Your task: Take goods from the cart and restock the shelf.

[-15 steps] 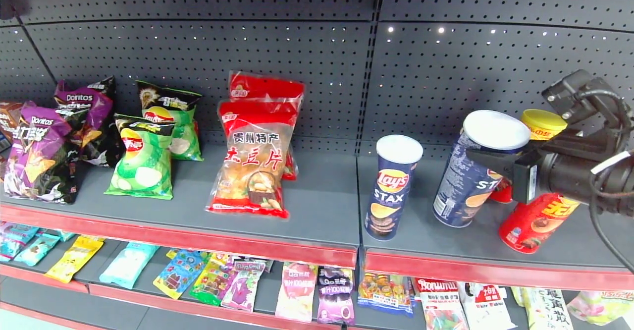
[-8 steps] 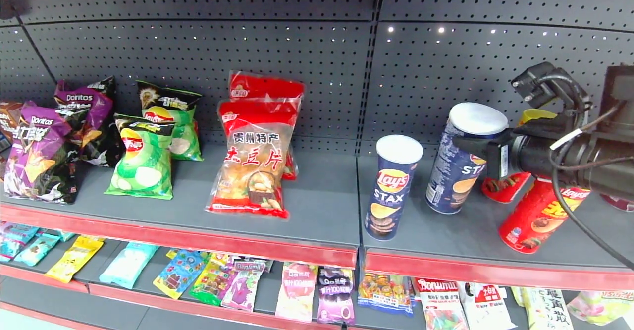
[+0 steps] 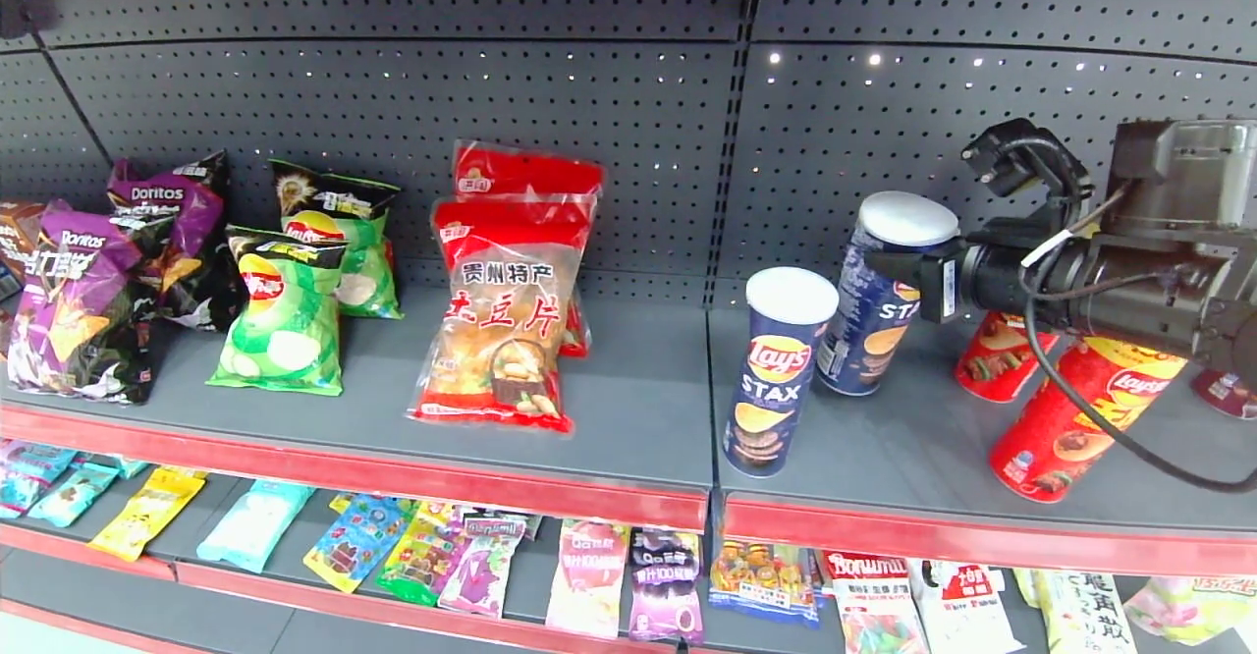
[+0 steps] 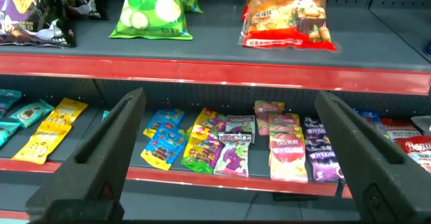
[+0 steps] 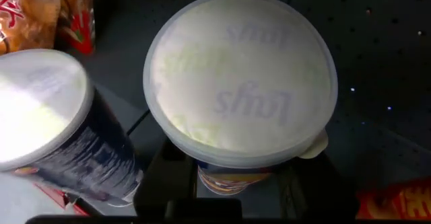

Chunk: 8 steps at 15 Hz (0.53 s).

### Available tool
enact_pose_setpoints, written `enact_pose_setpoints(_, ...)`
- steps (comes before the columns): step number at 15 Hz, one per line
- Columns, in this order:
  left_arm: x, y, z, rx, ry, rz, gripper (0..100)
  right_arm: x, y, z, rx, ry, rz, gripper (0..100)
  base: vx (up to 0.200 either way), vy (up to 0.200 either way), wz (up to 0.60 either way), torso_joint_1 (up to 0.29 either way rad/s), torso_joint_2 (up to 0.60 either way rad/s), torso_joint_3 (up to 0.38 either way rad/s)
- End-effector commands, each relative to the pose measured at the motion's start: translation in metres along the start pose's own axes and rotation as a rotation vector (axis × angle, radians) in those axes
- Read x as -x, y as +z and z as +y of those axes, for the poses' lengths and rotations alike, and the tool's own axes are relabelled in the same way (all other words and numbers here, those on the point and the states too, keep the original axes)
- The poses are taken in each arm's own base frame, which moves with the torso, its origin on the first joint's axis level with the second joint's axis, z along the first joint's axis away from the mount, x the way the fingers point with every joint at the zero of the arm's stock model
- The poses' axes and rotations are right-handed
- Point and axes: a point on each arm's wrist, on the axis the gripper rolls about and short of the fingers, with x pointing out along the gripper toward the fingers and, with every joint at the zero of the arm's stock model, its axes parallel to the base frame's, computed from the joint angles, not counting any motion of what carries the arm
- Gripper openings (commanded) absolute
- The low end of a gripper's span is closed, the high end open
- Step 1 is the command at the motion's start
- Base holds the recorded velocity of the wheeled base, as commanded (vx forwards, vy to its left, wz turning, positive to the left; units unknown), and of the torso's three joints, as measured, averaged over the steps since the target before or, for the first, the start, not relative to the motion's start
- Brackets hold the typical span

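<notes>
1. The left gripper (image 4: 229, 97) hangs in front of the lower shelf (image 4: 222, 180), where small candy packets (image 4: 225, 150) lie in rows. Its jaws stand wide apart with nothing between them.
2. On the upper shelf (image 3: 638, 408), purple chip bags (image 3: 88, 281) lean at the far left.
3. Green chip bags (image 3: 285, 310) stand just beside them, one in front of the other.
4. Two red snack bags (image 3: 506, 320) stand near the middle, one behind the other, against the pegboard back.
5. A standing blue can (image 3: 776, 379) with a white lid is upright near the shelf's front edge.
6. Just behind it and to its right, the held blue can (image 3: 874, 310) tilts with its lid toward the right. Whether its base touches the shelf cannot be told.
7. The right gripper (image 3: 899, 276) is clamped around that tilted can just under its lid.
8. Two red cans (image 3: 1065, 428) lean farther right, partly behind the arm.
</notes>
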Motion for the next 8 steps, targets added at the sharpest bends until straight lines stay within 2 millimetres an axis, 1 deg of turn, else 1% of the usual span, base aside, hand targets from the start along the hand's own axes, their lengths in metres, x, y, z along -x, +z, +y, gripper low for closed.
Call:
enact_pose_setpoints(1,0.000,0.000,0.000,0.000,0.000,0.000,100,-0.016,-0.001,-0.007,-0.004,0.000,0.009,0,0.000,0.000,0.00,0.000,0.00,0.000)
enact_pose_setpoints(4,0.000,0.000,0.000,0.000,-0.001,0.000,100,-0.025,-0.002,-0.009,-0.005,0.022,0.009,0,0.000,0.000,0.00,0.000,0.00,0.000)
enact_pose_setpoints(8,0.000,0.000,0.000,0.000,0.000,0.000,100,-0.040,0.003,-0.011,-0.003,0.021,-0.004,0,0.000,0.000,0.00,0.000,0.00,0.000)
